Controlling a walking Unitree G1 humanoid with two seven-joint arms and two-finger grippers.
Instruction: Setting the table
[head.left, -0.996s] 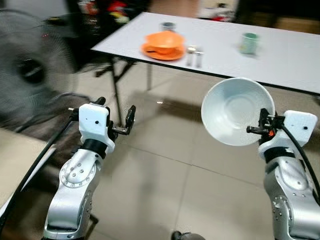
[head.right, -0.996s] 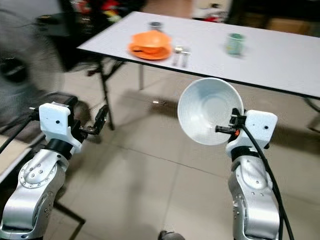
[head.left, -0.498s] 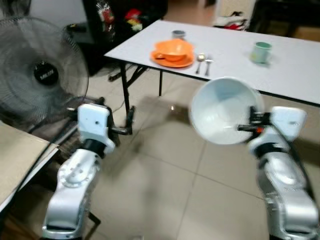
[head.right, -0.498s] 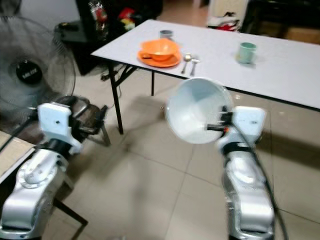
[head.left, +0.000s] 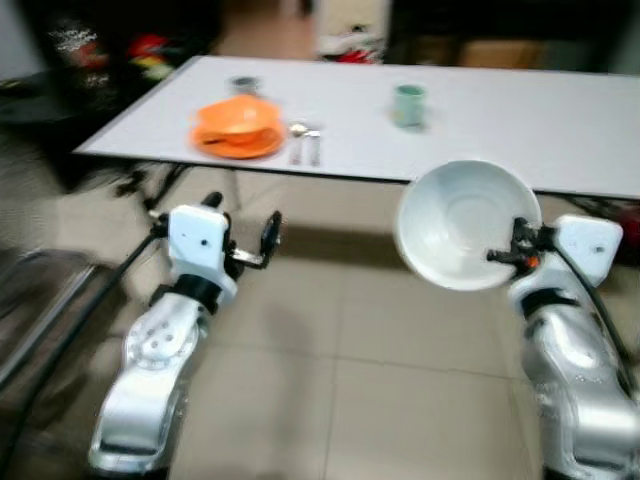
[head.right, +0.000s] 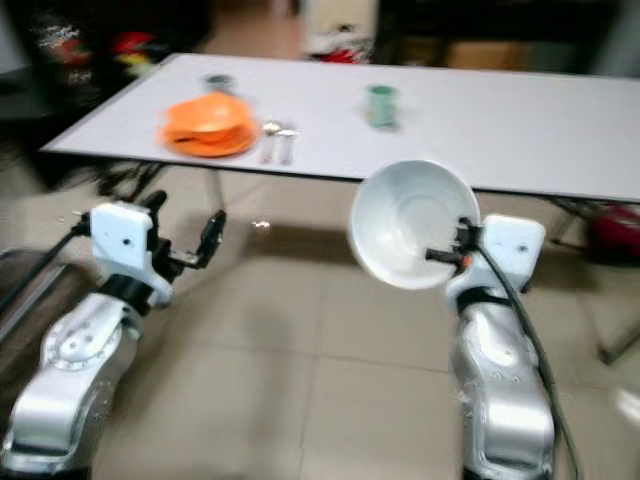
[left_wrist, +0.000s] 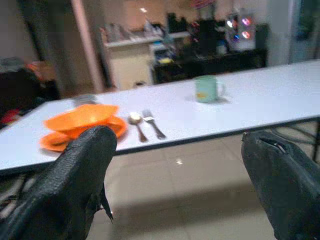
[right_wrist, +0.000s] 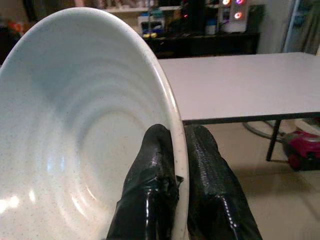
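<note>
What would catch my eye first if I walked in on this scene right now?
Most likely the big white bowl, tipped on edge and pinched by its rim in the right gripper, out in front of the robot and short of the table. Next, the long white table ahead, with an orange bowl and plate, a spoon and fork beside them, and a green mug. The left gripper is open, holding nothing.
</note>
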